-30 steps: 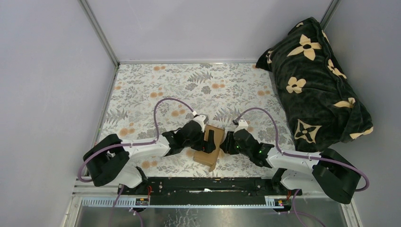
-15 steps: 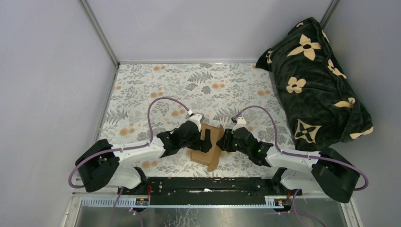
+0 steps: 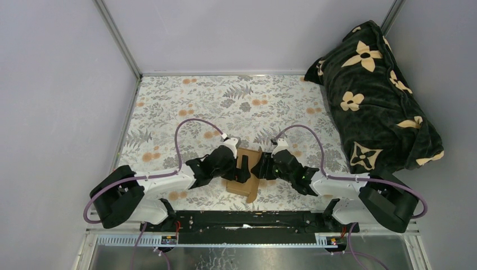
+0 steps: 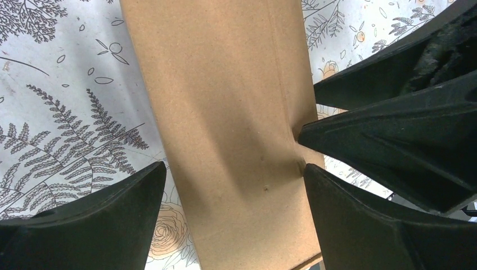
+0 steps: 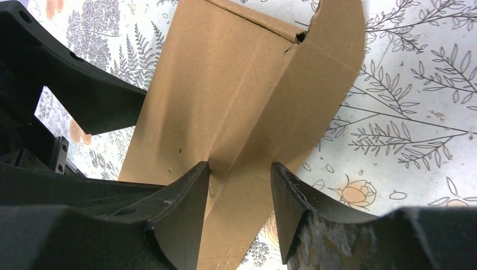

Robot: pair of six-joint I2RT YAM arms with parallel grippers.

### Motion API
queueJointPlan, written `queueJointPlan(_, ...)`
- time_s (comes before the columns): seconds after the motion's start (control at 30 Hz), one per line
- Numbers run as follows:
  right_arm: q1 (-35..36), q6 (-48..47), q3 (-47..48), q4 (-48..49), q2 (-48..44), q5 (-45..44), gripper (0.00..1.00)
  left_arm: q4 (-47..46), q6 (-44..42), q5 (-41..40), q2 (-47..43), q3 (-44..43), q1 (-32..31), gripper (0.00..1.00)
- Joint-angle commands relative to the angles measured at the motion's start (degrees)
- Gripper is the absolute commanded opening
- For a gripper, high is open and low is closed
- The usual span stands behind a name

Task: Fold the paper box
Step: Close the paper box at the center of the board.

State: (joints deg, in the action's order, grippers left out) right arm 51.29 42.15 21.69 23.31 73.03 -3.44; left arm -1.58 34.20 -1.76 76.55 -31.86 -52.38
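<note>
1. Brown card makes up the box (image 3: 249, 185). It lies on the flowery table (image 3: 225, 101) at 6 o'clock, right between the two arms.
2. The left gripper (image 3: 243, 169) sits on the box's 9 o'clock side. Its fingers (image 4: 84, 225) are spread as wide as they go, one on each side of the card. I cannot tell if they press on it.
3. The right gripper (image 3: 260, 167) has just slid in closer from 3 o'clock. Its fingers (image 5: 180, 219) have loosened and now stand half apart, with a raised fold of card between them.
4. So nothing pinches that fold now. I think the box is only partly folded, and the right gripper must grab or push the fold again.
5. A dark blanket (image 3: 377, 95) with pale flowers sits at 2 o'clock, well away from the box.
</note>
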Motion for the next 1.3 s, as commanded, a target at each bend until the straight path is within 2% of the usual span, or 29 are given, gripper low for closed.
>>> queueJointPlan(0.0, 0.3, 1.9, 1.9, 4.7, 2.6, 1.6, 0.55, -3.0, -0.6, 0.7, 0.6, 1.5, 0.6, 0.98)
queueJointPlan(0.47, 0.4, 6.4, 1.4, 4.9, 6.3, 0.3, 0.61, -7.0, -0.8, 3.7, 2.0, 3.5, 1.7, 0.98)
queueJointPlan(0.9, 0.4, 12.5, -1.6, 14.6, 10.8, 0.9, 0.56, -13.7, -0.5, 9.0, 2.9, 5.4, 1.8, 0.98)
queueJointPlan(1.27, 0.3, 12.8, -0.8, 13.3, 11.4, 0.7, 0.49, -15.2, -1.3, 10.3, -0.3, 7.6, 2.0, 0.98)
